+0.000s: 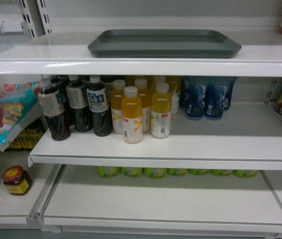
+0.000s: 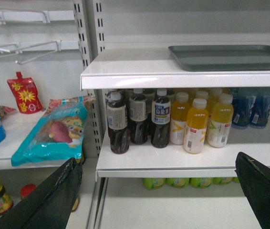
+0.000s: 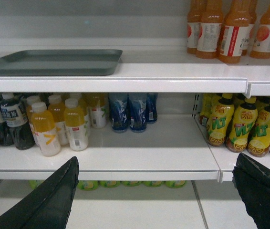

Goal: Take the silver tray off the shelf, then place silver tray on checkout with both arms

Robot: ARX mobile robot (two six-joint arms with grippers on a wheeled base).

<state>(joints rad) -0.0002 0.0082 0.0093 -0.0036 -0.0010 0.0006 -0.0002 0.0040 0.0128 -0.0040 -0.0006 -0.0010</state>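
Head view: the silver tray (image 1: 164,43) is seen flat on the shelf (image 1: 41,59), untouched. Judged stiff, light, slippery; its short rims should be pinched. Left hand (image 2: 156,188) and right hand (image 3: 156,188) are spread open.

One silver tray (image 1: 164,43) lies on the top shelf (image 1: 141,62). Below it, three dark tea bottles (image 1: 74,107) show in the front row, with more behind, hard to count. About six yellow juice bottles (image 1: 141,109) stand beside them, then four blue bottles (image 1: 208,97). Seven green container bottoms (image 1: 176,172) peek out lower down. Two jars (image 1: 16,179) sit at lower left.
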